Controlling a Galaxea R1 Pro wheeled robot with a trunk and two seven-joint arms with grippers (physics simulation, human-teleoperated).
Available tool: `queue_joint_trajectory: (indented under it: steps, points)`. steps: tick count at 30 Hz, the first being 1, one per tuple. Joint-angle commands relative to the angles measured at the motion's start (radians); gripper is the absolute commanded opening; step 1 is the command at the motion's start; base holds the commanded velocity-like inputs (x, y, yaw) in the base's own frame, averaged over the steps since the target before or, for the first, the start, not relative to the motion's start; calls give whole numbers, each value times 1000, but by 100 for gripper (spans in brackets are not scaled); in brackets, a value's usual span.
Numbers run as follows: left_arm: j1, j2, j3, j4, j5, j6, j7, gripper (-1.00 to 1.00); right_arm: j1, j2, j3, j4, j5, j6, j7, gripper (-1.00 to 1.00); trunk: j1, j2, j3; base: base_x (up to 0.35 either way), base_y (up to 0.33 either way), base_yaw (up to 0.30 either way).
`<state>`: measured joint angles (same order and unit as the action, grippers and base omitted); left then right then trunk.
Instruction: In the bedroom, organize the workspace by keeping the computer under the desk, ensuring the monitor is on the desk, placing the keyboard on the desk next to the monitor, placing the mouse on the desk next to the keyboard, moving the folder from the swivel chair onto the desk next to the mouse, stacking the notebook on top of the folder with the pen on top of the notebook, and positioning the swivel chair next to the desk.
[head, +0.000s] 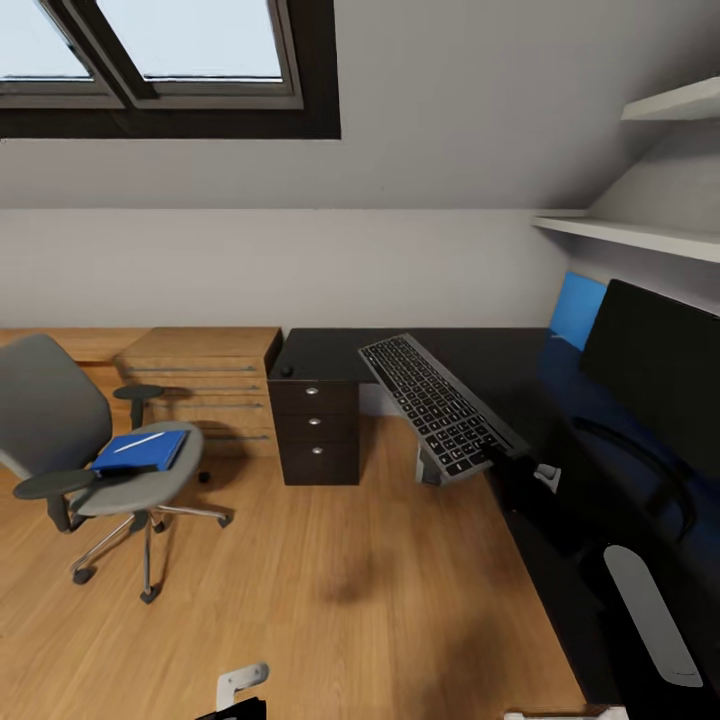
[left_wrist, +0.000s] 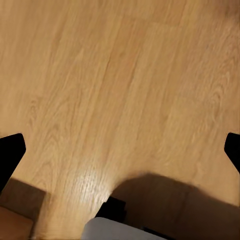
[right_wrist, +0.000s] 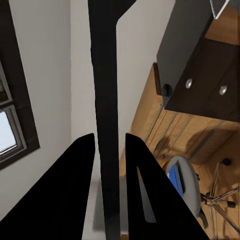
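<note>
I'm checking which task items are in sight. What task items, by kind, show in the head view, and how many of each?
Keyboard: 1
Monitor: 1
Mouse: 1
Swivel chair: 1
Blue folder or notebook on the chair: at least 1; I cannot separate a stack
Pen: 1
Total: at least 6

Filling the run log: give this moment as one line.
right gripper: shut on keyboard, held tilted over desk | left gripper: open over floor | folder: on swivel chair

Black right arm (head: 560, 510), white panels, flat black jaws
</note>
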<state>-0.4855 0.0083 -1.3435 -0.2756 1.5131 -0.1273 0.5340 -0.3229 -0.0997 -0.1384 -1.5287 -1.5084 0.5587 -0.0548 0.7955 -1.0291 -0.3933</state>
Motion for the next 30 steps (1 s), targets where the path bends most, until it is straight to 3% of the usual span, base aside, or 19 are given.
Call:
queue_joint_trajectory:
  steps: [1,8,13,24,29,30]
  points:
    - [-1,1,-8,-3,11,-6,6,100,-1,0,-1,-1,-10,4,-6,-100,0,-1,-1,-292,-162,0]
    - [-2,2,-7,-1,12,-6,6,100,-1,3,-4,-1,-10,-4,-7,-100,0,-1,-1,-269,-184,0]
    - [-1,1,-6,22,12,-7,5,100,-1,5,-29,20,-10,-6,-6,-100,0,-1,-1,-20,-334,0]
    - [-1,2,-6,24,12,-8,5,100,-1,6,-33,33,-9,-7,-6,-100,0,-1,-1,0,-324,0]
    - [-1,1,-6,25,12,-8,4,100,-1,8,-63,84,-9,-69,-8,-100,0,-1,-1,0,-57,0]
    - [-2,1,-6,25,12,-8,4,100,-1,8,-68,97,-9,-112,-8,-100,0,-1,-1,0,-12,0]
